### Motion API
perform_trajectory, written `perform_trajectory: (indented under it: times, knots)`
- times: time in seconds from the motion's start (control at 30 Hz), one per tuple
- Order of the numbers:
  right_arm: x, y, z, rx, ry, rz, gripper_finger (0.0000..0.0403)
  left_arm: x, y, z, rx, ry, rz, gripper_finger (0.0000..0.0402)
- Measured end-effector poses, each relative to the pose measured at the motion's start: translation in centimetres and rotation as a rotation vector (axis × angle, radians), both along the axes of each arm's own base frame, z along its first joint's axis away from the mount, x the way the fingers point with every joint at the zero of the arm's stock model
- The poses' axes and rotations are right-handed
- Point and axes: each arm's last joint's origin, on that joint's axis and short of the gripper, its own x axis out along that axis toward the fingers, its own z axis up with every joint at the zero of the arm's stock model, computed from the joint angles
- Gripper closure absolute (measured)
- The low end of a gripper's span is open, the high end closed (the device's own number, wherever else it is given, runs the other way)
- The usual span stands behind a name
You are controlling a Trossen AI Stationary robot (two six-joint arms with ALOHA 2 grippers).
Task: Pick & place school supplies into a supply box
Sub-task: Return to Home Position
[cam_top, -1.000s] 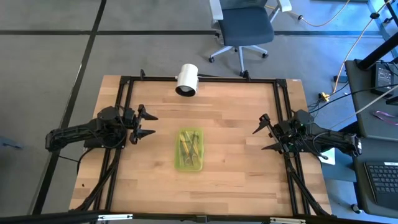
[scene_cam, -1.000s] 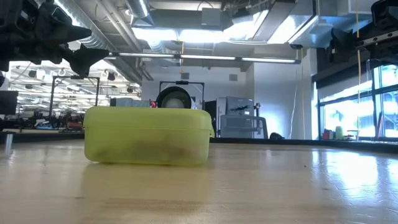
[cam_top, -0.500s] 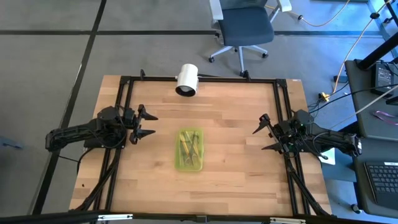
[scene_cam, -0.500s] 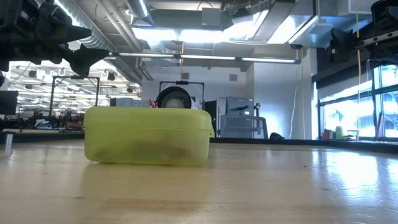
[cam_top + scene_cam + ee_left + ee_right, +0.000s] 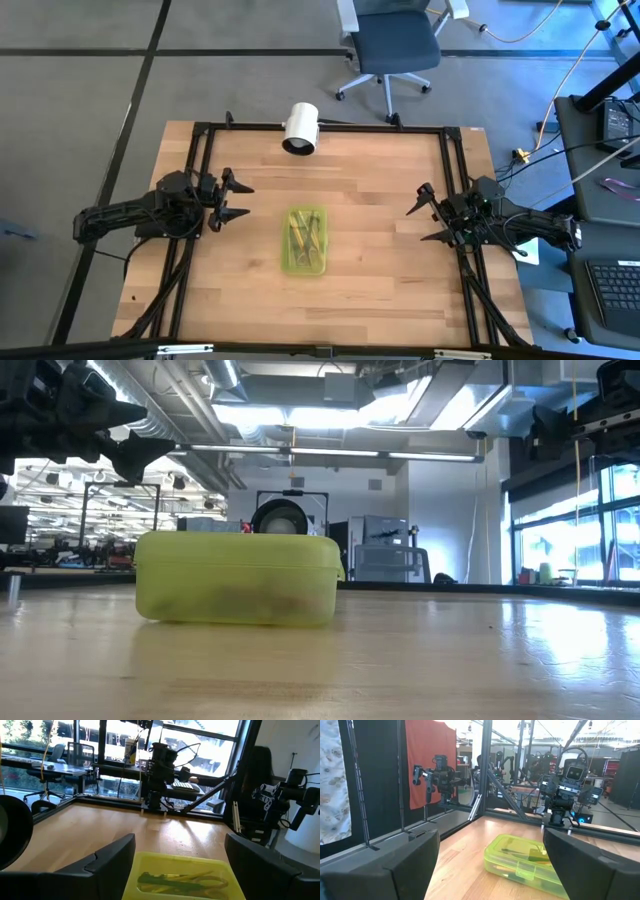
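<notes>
Above the table: the translucent yellow-green plastic supply box [image 5: 305, 240] lies shut at the middle of the wooden table [image 5: 380, 285]. The left gripper [image 5: 238, 200] and right gripper [image 5: 420, 213] hang well apart from it, fingers spread, empty.
Table level: the box [image 5: 237, 578] sits flat.
Left wrist: thin school supplies [image 5: 180, 881] show through the lid.
Right wrist: the corners are rounded [image 5: 527, 861].
Judged light, rigid and slippery, so grasp it across the short width.
</notes>
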Motion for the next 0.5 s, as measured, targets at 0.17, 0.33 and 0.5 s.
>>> perform_trajectory:
  times: [0.17, 0.33, 0.5]
  knots:
    - [0.00, 0.00, 0.00, 0.000, 0.000, 0.000, 0.0043, 0.00, 0.00, 0.00, 0.000, 0.000, 0.000, 0.0101]
    - [0.00, 0.00, 0.00, 0.000, 0.000, 0.000, 0.0043, 0.00, 0.00, 0.00, 0.000, 0.000, -0.001, 0.0100]
    - [0.00, 0.00, 0.00, 0.000, 0.000, 0.000, 0.0043, 0.00, 0.00, 0.00, 0.000, 0.000, -0.001, 0.0100]
